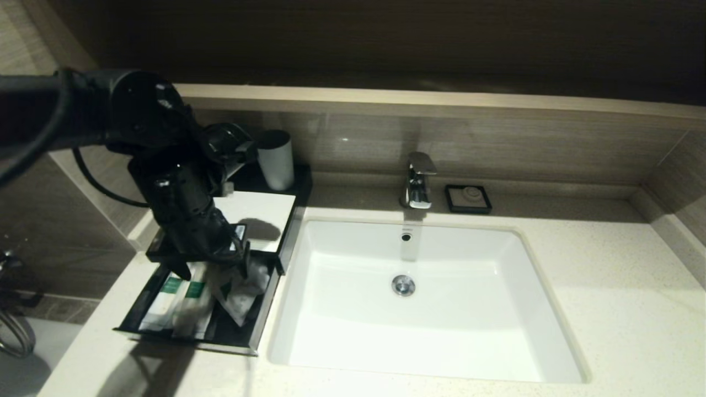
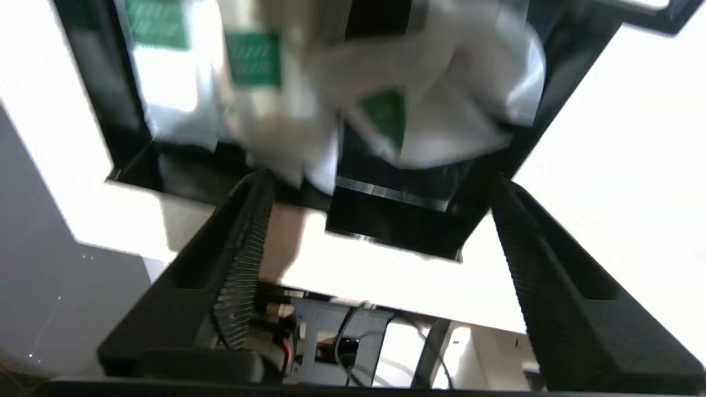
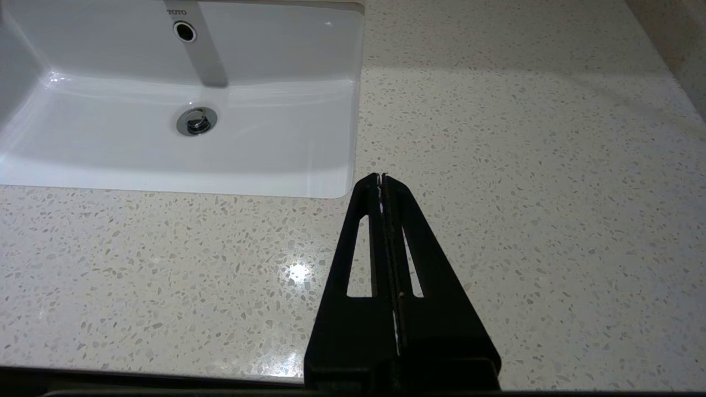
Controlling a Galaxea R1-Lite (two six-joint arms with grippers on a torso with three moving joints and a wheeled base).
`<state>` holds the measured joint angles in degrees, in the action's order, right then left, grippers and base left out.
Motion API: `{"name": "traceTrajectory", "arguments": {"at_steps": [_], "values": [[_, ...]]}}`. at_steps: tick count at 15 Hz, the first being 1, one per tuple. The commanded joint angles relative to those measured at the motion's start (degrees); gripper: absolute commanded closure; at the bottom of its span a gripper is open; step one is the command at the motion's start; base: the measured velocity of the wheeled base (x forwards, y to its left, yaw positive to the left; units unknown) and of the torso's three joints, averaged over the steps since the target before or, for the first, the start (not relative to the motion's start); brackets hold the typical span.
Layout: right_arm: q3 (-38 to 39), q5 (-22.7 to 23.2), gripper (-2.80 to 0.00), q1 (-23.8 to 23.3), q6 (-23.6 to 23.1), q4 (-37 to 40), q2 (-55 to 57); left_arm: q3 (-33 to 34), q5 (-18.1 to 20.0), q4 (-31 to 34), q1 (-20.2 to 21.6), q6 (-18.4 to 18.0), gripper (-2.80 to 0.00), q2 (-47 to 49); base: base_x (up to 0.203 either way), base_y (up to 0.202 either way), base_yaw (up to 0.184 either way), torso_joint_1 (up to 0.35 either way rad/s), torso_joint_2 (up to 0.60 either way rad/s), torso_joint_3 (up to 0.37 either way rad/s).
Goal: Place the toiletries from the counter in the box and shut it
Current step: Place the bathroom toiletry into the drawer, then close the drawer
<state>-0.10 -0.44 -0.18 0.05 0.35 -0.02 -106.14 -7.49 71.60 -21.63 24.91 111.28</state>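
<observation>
The black box (image 1: 259,218) with a white top panel sits on the counter (image 1: 606,286) left of the basin. Its drawer (image 1: 190,336) is pulled out toward me. Several translucent-white toiletries packets (image 1: 179,300) with green ends lie inside it, and they also show in the left wrist view (image 2: 436,127). My left gripper (image 1: 212,264) hangs open and empty just above the drawer; in the left wrist view (image 2: 380,182) its jaws straddle the notched drawer front (image 2: 397,220). My right gripper (image 3: 380,177) is shut and empty, above the bare counter (image 3: 524,165) by the basin's near corner.
The white basin (image 1: 419,298) fills the middle of the counter, with the chrome tap (image 1: 417,179) behind it. A small black soap dish (image 1: 468,198) sits right of the tap. A white cup (image 1: 276,160) stands behind the box. A wooden ledge (image 1: 441,102) runs along the back.
</observation>
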Motion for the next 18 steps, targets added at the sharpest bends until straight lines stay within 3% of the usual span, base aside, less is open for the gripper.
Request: {"name": "traceTrajectory", "arguments": {"at_steps": [1,4,5,8,14,18], "values": [[0.0,0.0,0.0,0.0,0.0,0.0,-0.1,4.2,0.9,1.0,0.0,0.2,-2.8,-5.6,0.0,0.0,0.0,0.0,0.0,0.0],[0.0,0.0,0.0,0.0,0.0,0.0,-0.1,14.0,3.0,0.0,0.3,0.0,-2.8,-11.6,0.0,0.0,0.0,0.0,0.0,0.0],[0.0,0.0,0.0,0.0,0.0,0.0,-0.1,18.0,3.3,-1.7,0.4,-0.1,0.0,-13.9,0.0,0.0,0.0,0.0,0.0,0.0],[0.0,0.0,0.0,0.0,0.0,0.0,-0.1,27.4,3.6,-8.7,0.4,-0.2,0.0,-21.1,0.0,0.0,0.0,0.0,0.0,0.0],[0.0,0.0,0.0,0.0,0.0,0.0,-0.1,39.9,5.7,-12.3,0.7,0.1,0.0,-26.9,0.0,0.0,0.0,0.0,0.0,0.0],[0.0,0.0,0.0,0.0,0.0,0.0,-0.1,48.9,6.2,-21.1,2.6,0.1,0.0,-29.6,0.0,0.0,0.0,0.0,0.0,0.0]]}}
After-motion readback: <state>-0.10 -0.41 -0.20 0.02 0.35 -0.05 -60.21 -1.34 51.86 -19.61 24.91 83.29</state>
